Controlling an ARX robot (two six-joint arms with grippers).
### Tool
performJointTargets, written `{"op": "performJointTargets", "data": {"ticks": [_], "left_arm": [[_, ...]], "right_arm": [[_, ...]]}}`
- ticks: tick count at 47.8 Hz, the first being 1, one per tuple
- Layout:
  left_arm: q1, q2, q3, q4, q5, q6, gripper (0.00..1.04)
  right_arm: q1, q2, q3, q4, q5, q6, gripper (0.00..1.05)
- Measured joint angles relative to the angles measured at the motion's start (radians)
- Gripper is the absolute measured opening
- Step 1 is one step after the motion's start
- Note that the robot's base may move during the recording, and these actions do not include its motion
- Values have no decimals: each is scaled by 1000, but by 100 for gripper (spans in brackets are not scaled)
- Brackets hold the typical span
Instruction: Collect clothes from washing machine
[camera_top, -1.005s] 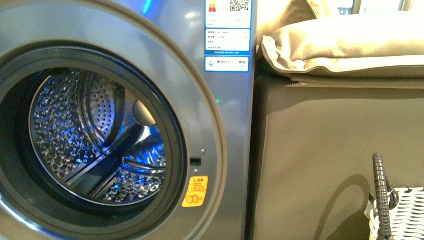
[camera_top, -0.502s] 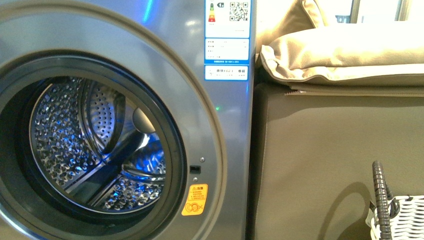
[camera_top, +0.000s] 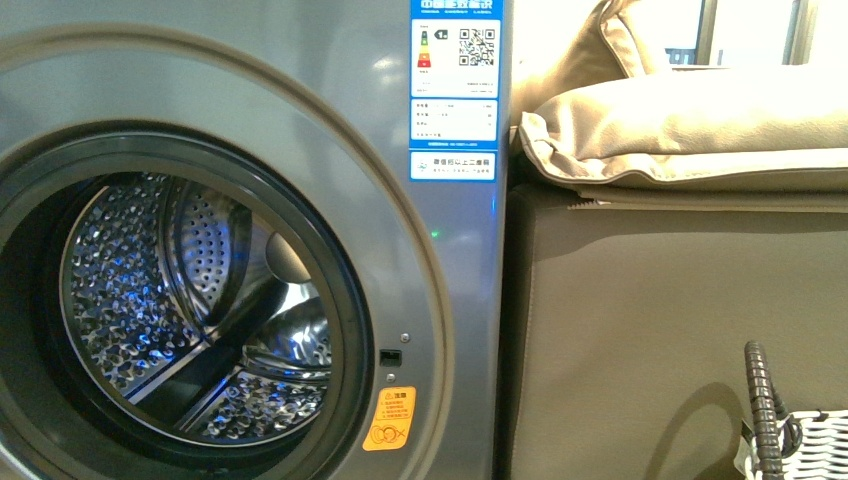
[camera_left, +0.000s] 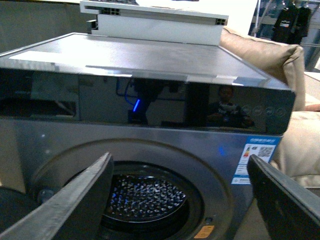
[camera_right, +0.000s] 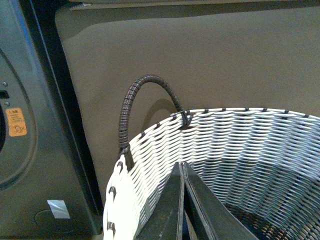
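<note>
Black and wedge-shaped, the right pincer (camera_right: 182, 200) has its two fingers pressed flat together with nothing visibly between them, poised over the mouth of the woven white-and-grey basket with a dark wrapped handle (camera_right: 150, 145). The left pincer (camera_left: 180, 200) is spread wide apart and empty, facing the grey metallic front-loading washing machine (camera_top: 440, 260) from slightly above its porthole. In the front view the perforated steel drum (camera_top: 140, 300) looks bare: no dark navy-blue garment shows in it, though its lower part is cut off. The basket's floor is shadowed in the right wrist view, with perhaps a bluish patch at the very edge, so I cannot tell whether the clothes lie there. By my reading, the collecting is mostly or wholly done. The basket stands beside the brown sofa side (camera_top: 680, 320), under beige cushions (camera_top: 690, 130).
</note>
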Motion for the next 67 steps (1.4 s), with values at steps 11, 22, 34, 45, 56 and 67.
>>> {"op": "performJointTargets", "data": {"ticks": [11,22,34,45,56,67], "left_arm": [[52,-347,-634,254,63,29,35],[283,-553,-1044,411,306,33,4],[319,-650,-1218,481,317,33,4],[319,-715,-1321,517,317,33,4],[319,-756,-1381,534,317,33,4],[319,-784,-1418,544,317,33,4]], "right_arm": [[0,0,0,0,0,0,2],[0,0,0,0,0,0,2],[0,0,0,0,1,0,2],[0,0,0,0,0,0,2],[0,0,0,0,0,0,2],[0,0,0,0,0,0,2]]}}
